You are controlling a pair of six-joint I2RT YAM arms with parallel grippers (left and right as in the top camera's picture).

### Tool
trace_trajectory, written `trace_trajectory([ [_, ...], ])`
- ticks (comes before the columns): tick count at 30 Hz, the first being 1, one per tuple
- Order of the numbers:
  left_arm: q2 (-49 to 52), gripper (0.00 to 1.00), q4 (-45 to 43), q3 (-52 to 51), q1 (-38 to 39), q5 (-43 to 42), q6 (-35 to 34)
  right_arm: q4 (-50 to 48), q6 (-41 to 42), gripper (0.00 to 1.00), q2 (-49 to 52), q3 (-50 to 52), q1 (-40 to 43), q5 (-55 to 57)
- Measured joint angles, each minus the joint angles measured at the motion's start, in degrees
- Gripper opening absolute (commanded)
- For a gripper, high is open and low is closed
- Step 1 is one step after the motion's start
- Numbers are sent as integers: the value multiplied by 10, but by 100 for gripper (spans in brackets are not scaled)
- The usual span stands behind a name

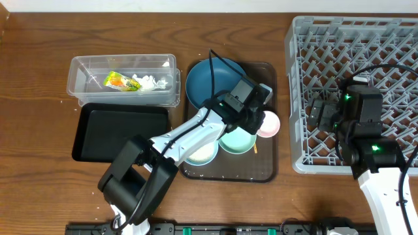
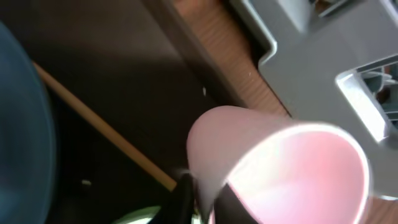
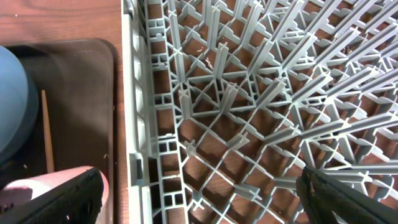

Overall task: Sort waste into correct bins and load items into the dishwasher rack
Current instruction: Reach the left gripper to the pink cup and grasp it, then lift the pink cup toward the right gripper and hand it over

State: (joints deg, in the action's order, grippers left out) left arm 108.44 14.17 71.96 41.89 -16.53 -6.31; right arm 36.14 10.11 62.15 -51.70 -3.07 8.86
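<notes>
Pink-white cup (image 2: pixel 280 168), its wall pinched between the fingers of the left gripper (image 1: pixel 258 112), lies at the right edge of the brown tray (image 1: pixel 264 171). The wooden stick (image 2: pixel 106 127) and blue plate (image 1: pixel 209 81) are beside it, and the mint bowl (image 1: pixel 238 140) and white bowl (image 1: pixel 201 153) are nearby. Over the grey rack (image 1: pixel 300 39) hangs the right gripper (image 3: pixel 199 198), fingers spread wide. Farthest left, the clear tub (image 1: pixel 78 78) holds a yellow-orange wrapper (image 1: pixel 116 81) and tissue (image 1: pixel 149 83), and the black tray (image 1: pixel 88 140) adjoins it.

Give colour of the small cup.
The cup is pale pink outside, brighter pink inside; left wrist view shows it best.
</notes>
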Motion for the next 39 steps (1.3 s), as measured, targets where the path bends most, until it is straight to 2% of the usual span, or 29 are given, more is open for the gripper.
trace_trajectory([
  [10,-20,6,9,0,-30,-1,1,0,0,99,0,0,0,3],
  [17,-129,6,21,0,-129,-19,-59,-25,-5,99,5,0,27,-21],
  [21,-144,6,20,0,-189,-129,-85,-67,-71,99,28,0,30,-151],
  [29,-122,6,9,0,-277,-409,-91,-80,-280,99,102,0,30,-526],
  [34,-118,6,10,0,-304,-492,-91,-88,-366,99,135,0,28,-655],
  [39,-118,6,10,0,-298,-523,-92,-143,-407,99,152,0,12,-708],
])
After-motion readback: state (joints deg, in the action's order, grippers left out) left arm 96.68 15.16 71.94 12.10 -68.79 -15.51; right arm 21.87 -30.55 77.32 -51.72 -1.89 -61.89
